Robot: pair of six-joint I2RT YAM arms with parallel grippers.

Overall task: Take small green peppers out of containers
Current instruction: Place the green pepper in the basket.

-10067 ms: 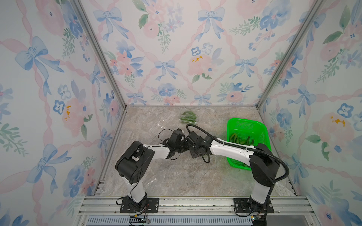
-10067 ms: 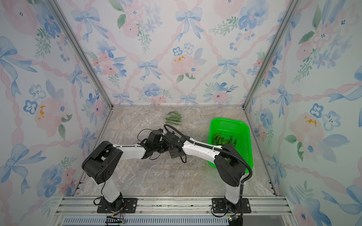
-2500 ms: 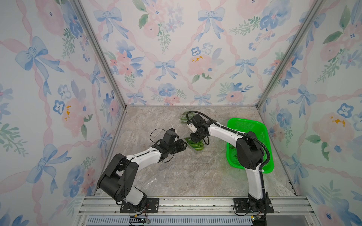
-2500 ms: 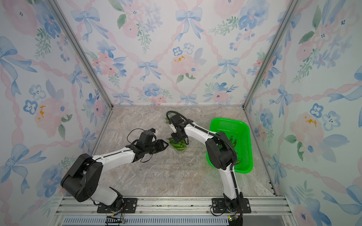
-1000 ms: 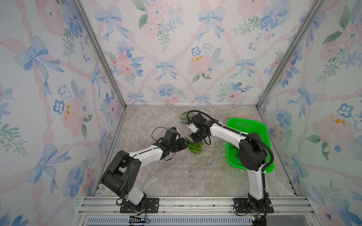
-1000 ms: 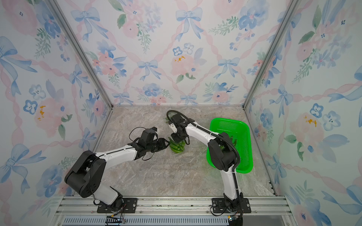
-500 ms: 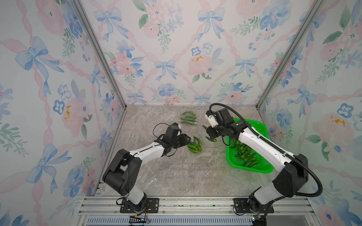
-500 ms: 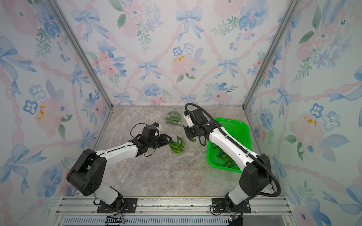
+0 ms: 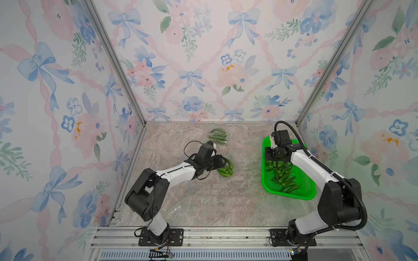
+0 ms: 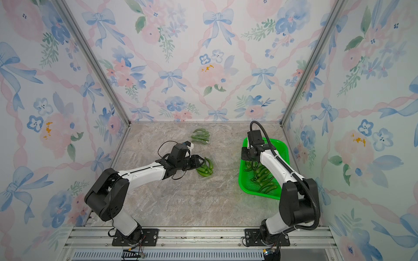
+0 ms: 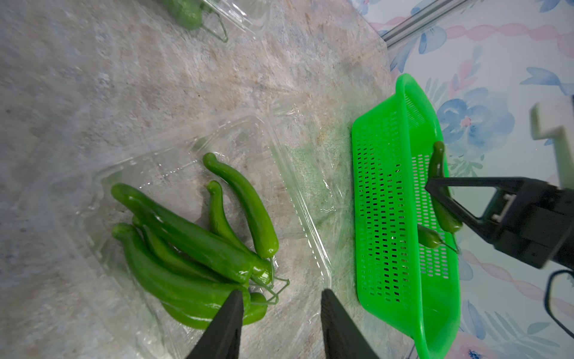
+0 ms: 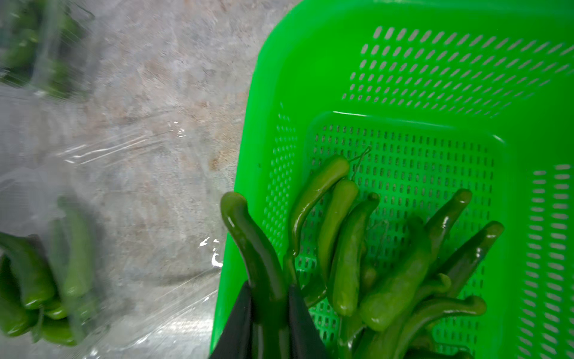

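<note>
My right hand (image 12: pixel 269 287) pinches 1 pepper (image 12: pixel 245 230), its length hanging over the basket (image 12: pixel 270 62) wall; left hand (image 11: pixel 279 292) spread, empty.

glossy peppers (image 11: pixel 192 242), clear plastic tray (image 11: pixel 299 189), perforated plastic basket (image 11: pixel 382 186)

Produce on a marbled tabletop (image 9: pixel 203 203)
A green perforated basket (image 9: pixel 263 171) sits at the right; a clear container (image 11: pixel 298 199) of small green peppers (image 11: pixel 186 242) lies mid-table, a second container (image 9: pixel 228 137) near the back.

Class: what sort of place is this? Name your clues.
Likely a robot test booth: two arms bolted to a metal rail, floral panels on three sides, peppers and a green basket.
</note>
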